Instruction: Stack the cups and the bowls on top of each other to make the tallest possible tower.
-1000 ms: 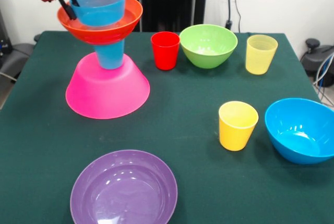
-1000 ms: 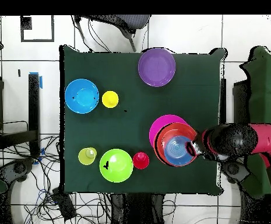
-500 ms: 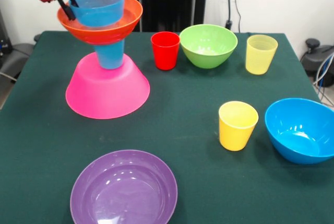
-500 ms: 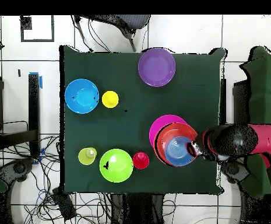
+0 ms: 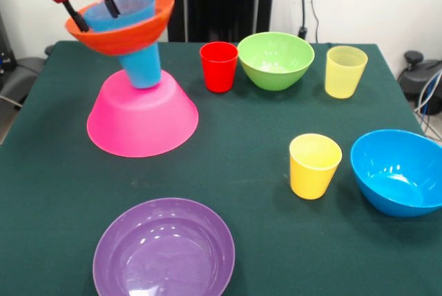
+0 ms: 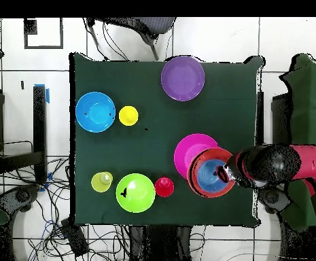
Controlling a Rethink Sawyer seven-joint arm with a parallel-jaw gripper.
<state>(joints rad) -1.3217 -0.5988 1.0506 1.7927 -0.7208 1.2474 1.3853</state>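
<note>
Tilted tower on the pink bowl, with the gripper's jaws astride the top rims.

Taking the upturned pink bowl (image 5: 141, 120) as landmark on the green table (image 5: 235, 172): the purple bowl (image 5: 164, 249) lies in front of it near the table's front edge, the medium blue bowl (image 5: 399, 170) far to its right, and the green bowl (image 5: 275, 59) to its right toward the back. On top of it stands the blue cup (image 5: 141, 67), which carries the orange bowl (image 5: 117, 27), tipped toward the left, with the small blue bowl (image 5: 128, 12) nested inside. The gripper (image 5: 92, 10) has its jaws apart, one inside and one outside the rims; whether they pinch cannot be told. The red cup (image 5: 219, 66) stands just right of the pink bowl, the yellow cup (image 5: 314, 165) and pale yellow cup (image 5: 345, 71) farther right.
</note>
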